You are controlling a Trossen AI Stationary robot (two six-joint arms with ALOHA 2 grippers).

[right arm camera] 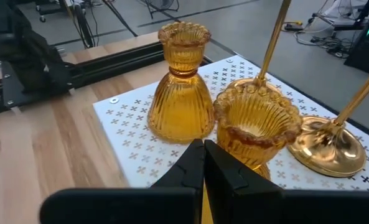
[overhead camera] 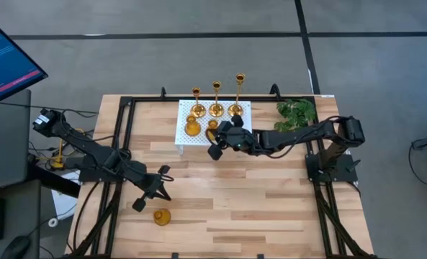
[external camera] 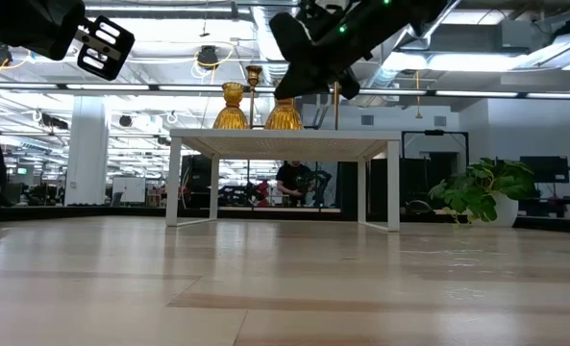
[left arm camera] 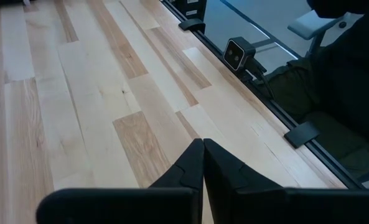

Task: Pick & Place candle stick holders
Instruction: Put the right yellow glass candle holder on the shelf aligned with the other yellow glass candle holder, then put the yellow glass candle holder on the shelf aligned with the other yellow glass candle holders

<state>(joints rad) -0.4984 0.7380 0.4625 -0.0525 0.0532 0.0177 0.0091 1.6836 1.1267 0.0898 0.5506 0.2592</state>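
Our right gripper, fingers pressed together and empty, hovers just in front of two squat holders on the white stand; three tall holders stand beyond. One squat holder remains beside our closed, empty left gripper.
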